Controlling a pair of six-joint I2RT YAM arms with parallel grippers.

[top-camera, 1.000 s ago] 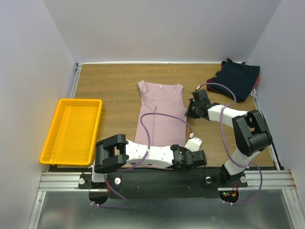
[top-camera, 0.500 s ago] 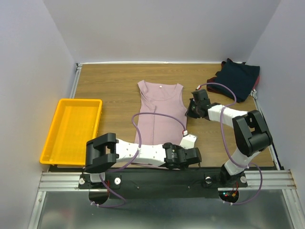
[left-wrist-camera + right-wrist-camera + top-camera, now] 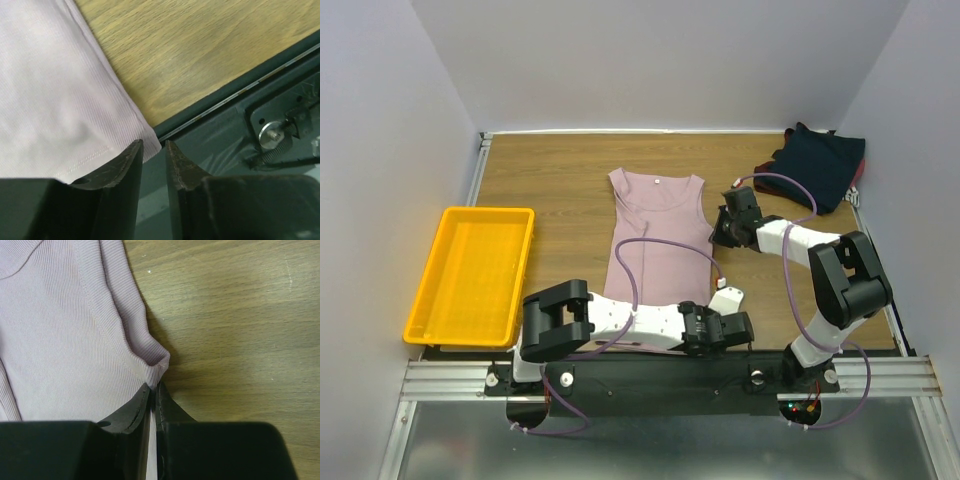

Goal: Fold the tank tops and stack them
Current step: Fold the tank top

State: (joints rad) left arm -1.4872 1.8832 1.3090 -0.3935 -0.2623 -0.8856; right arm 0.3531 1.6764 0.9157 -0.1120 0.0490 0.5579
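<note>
The pink tank top (image 3: pixel 658 235) lies flat at the table's middle, neck toward the back. My right gripper (image 3: pixel 720 232) is shut on its right armhole edge (image 3: pixel 159 365), and the cloth bunches just past the right gripper's (image 3: pixel 154 388) tips. At the near table edge my left gripper (image 3: pixel 738 328) stands open with a narrow gap. The hem corner (image 3: pixel 149 144) lies just beyond the left gripper's (image 3: pixel 153 147) tips, not clamped. The dark navy tank tops (image 3: pixel 818 165) sit in a heap at the back right.
A yellow plastic tray (image 3: pixel 470 275) stands at the left edge of the table. The black base rail (image 3: pixel 240 125) runs right below the hem corner. Purple cables loop over the pink top and beside the right arm.
My left gripper's jaws have parted and the hem corner is let go. The left arm swung a little left and then back right. The right gripper has not moved.
</note>
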